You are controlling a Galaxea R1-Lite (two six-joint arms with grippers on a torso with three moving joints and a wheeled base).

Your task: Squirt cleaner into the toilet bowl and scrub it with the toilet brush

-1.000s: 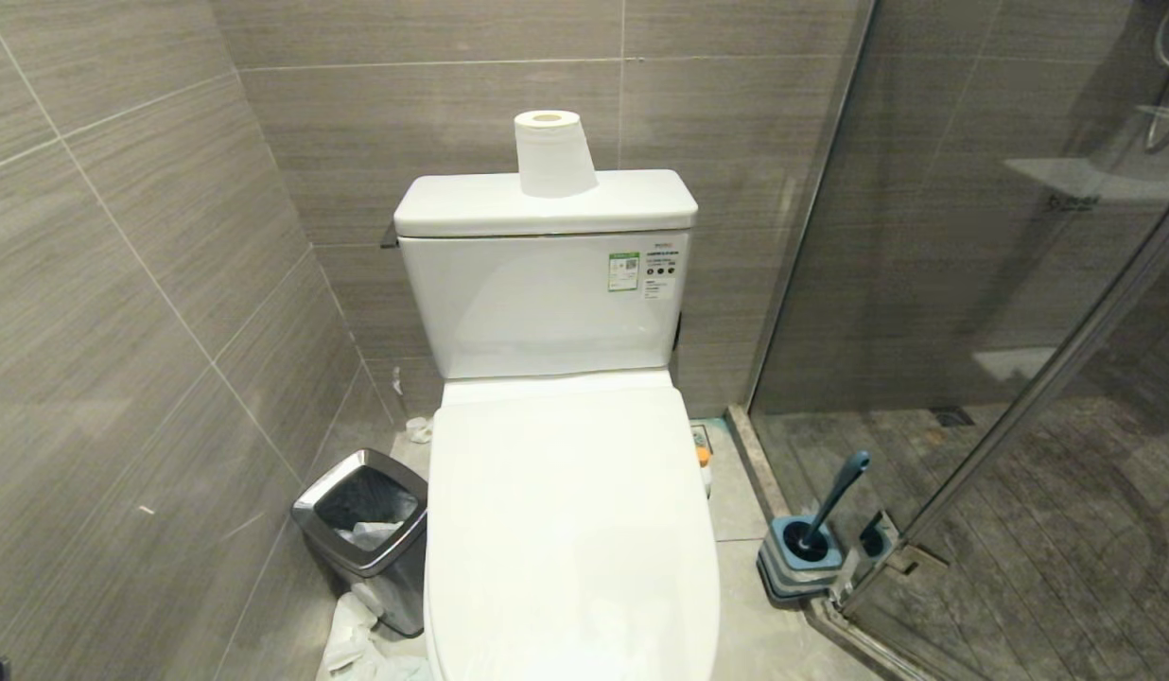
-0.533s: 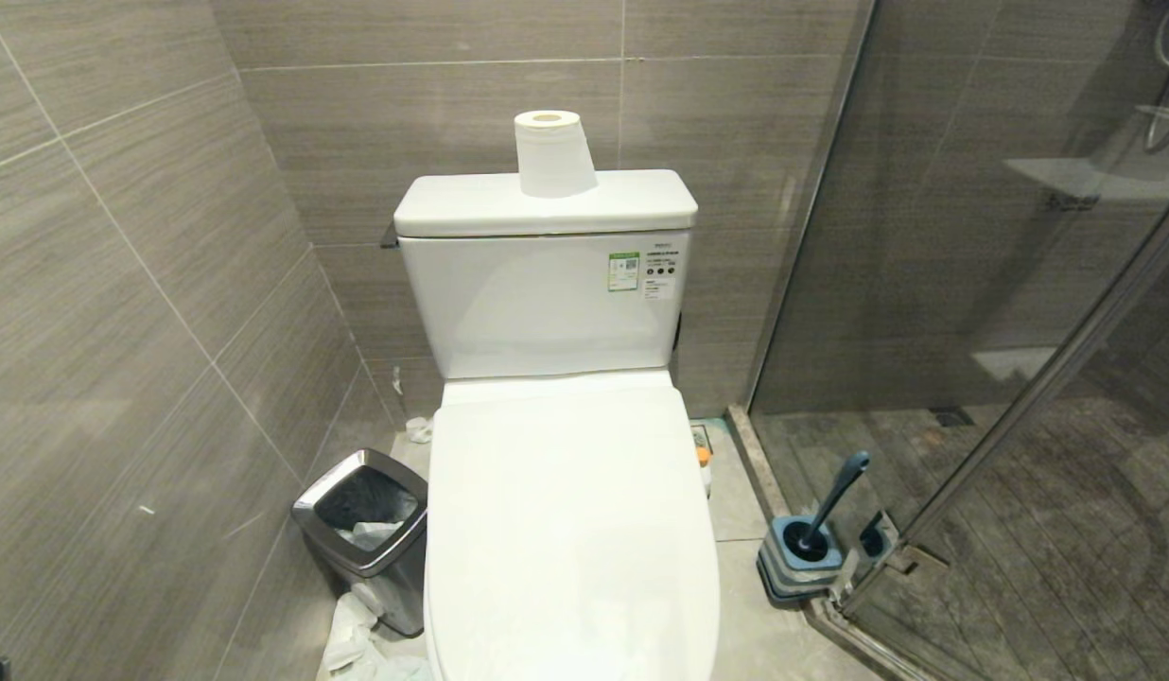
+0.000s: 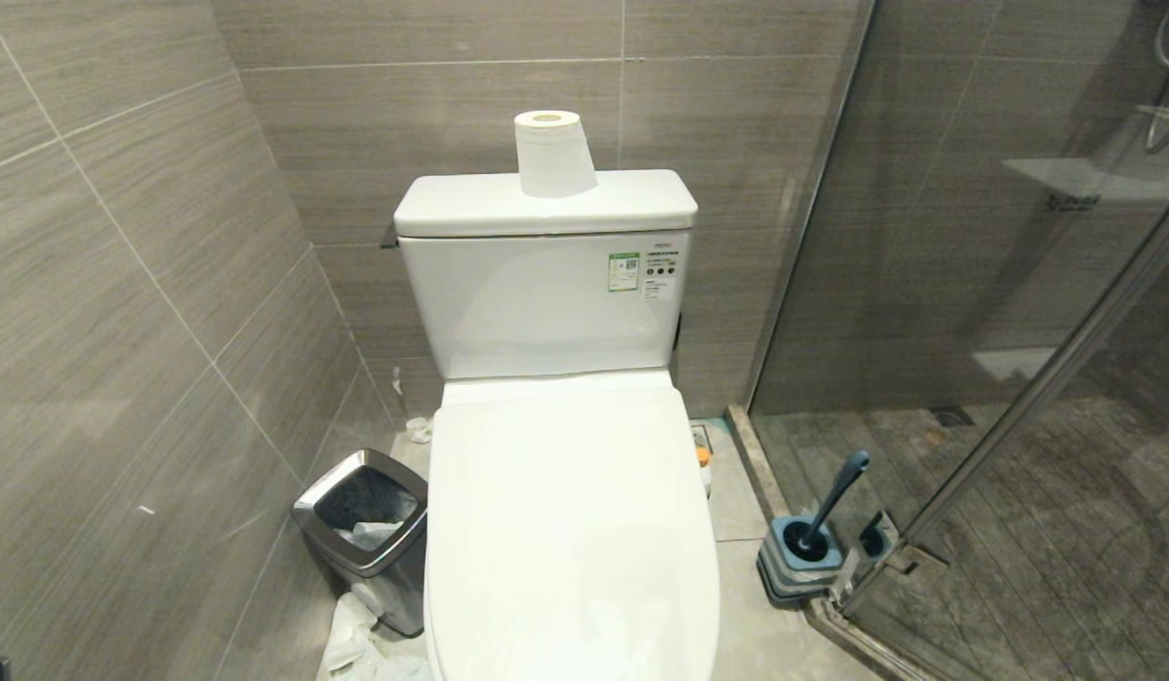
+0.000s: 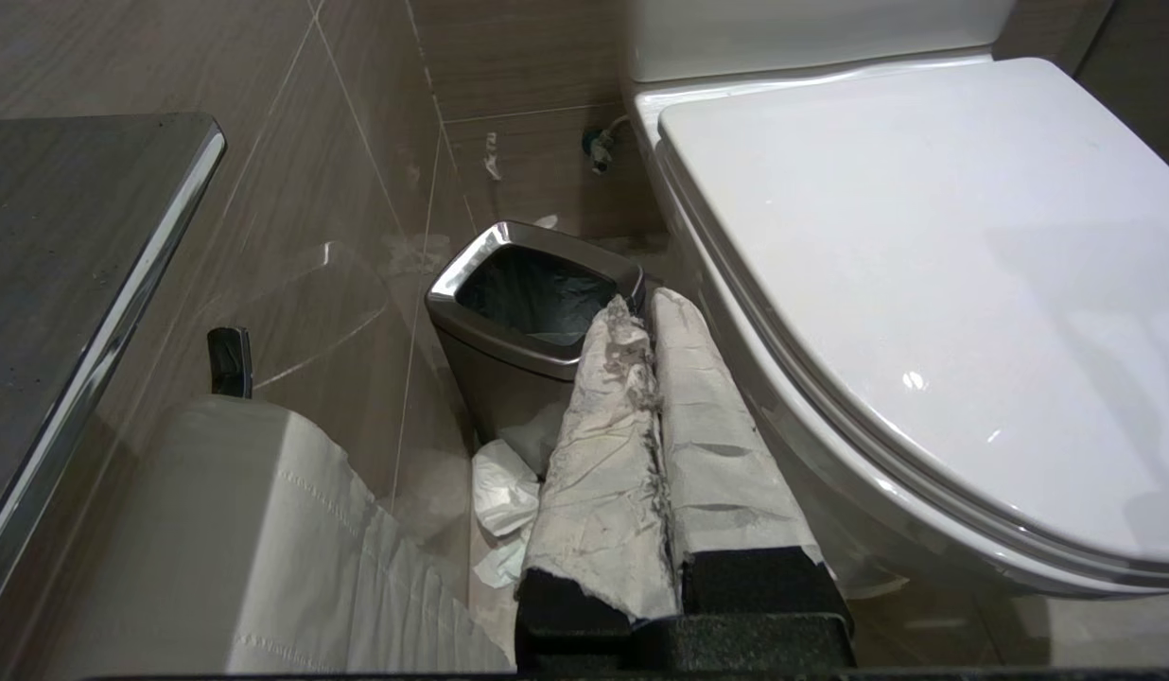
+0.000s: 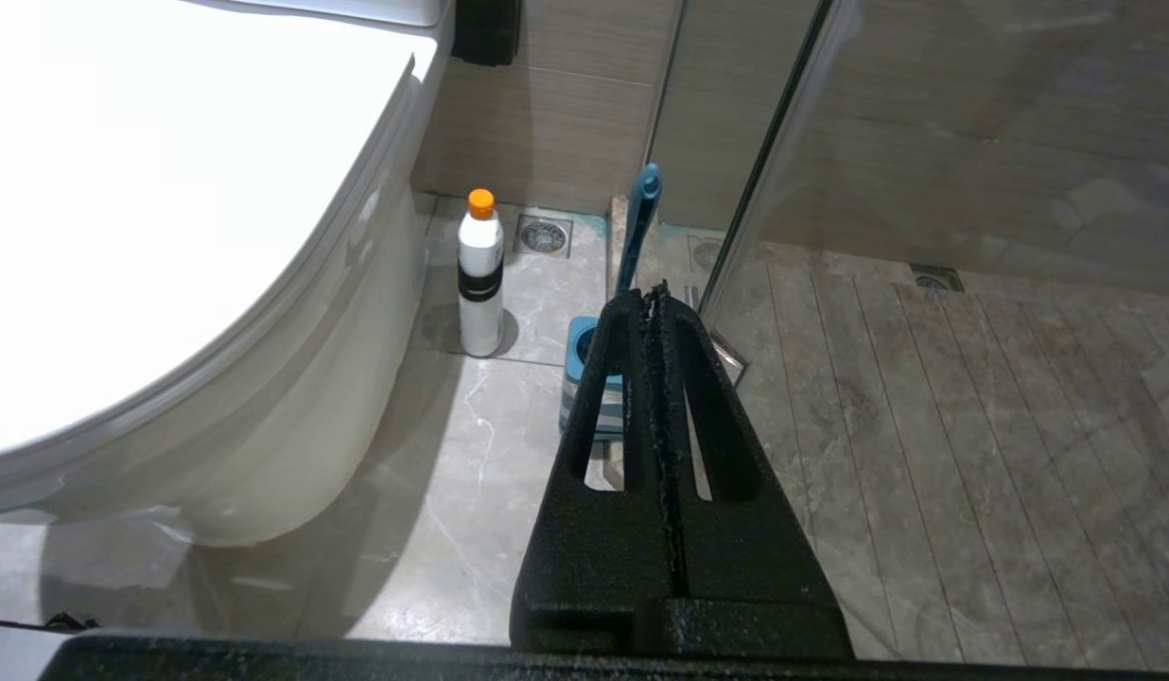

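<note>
A glossy white ceramic toilet bowl (image 3: pixel 570 530) stands against a grey tiled wall, its white plastic lid down and covering the bowl. A white paper roll (image 3: pixel 551 153) sits upright on the cistern lid (image 3: pixel 471 208). On the floor at the toilet's left side, against the wall, stands a small square chrome-rimmed dark bin (image 3: pixel 367 534) with crumpled white paper (image 3: pixel 353 638) lying beside its base. On the floor at the toilet's right side, a white bottle with an orange cap (image 5: pixel 479 274) stands upright near a floor drain. Further right, beside the glass shower screen, the slim teal-blue toilet brush (image 3: pixel 835 497) leans in its squat square blue-grey holder (image 3: pixel 797 567). The left gripper (image 4: pixel 641 312), its fingers wrapped in white paper, is closed and empty, held back in front of and above the bin. The right gripper (image 5: pixel 653 298), black, is closed and empty, above the floor near the brush holder.
</note>
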